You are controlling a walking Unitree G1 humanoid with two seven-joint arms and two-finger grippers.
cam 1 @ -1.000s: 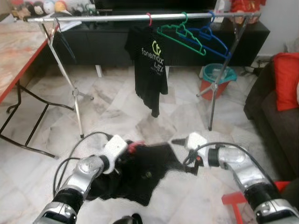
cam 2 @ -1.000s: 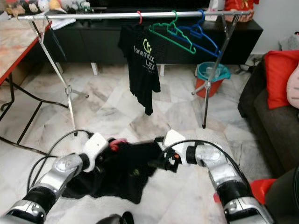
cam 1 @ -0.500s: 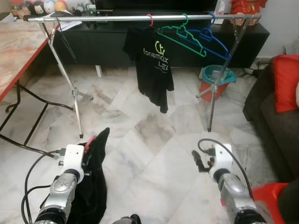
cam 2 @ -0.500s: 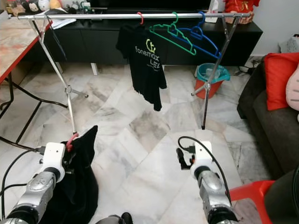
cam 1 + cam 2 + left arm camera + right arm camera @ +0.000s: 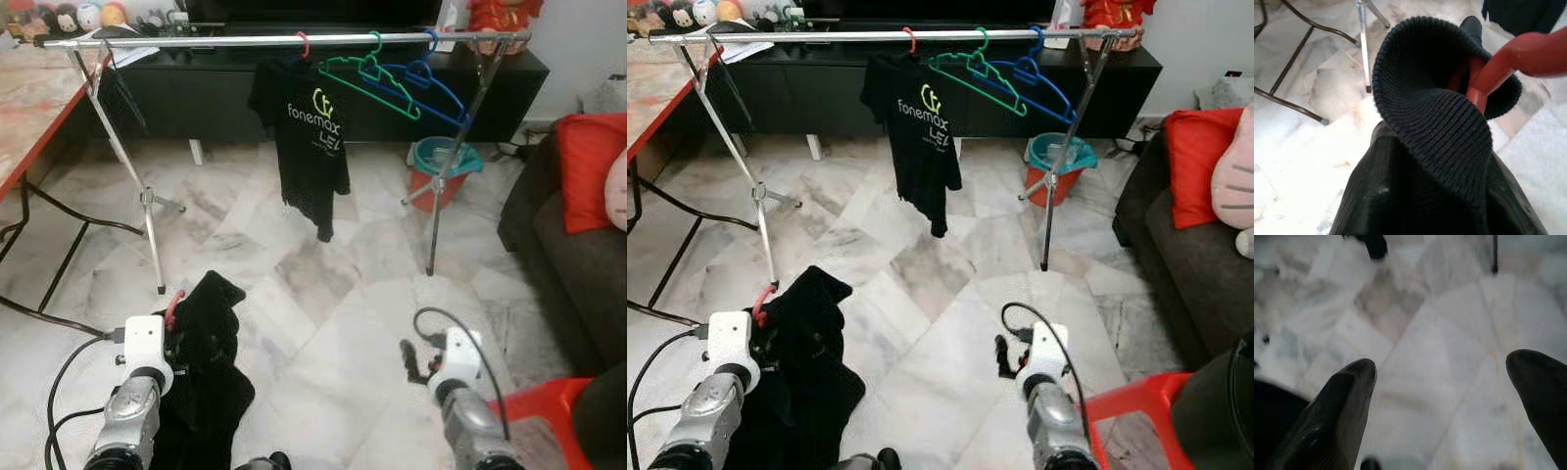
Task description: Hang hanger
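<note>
Left gripper at lower left pinched a red hanger draped with a black garment. Right gripper at lower right was spread, holding nothing. Rail ran across the top.

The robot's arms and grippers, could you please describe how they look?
Both arms are silver metal tubes ending in white boxy wrist blocks. The left arm trails looping black cables; the right arm carries one curled black cable. The right gripper has two long, rounded black fingers.
</note>
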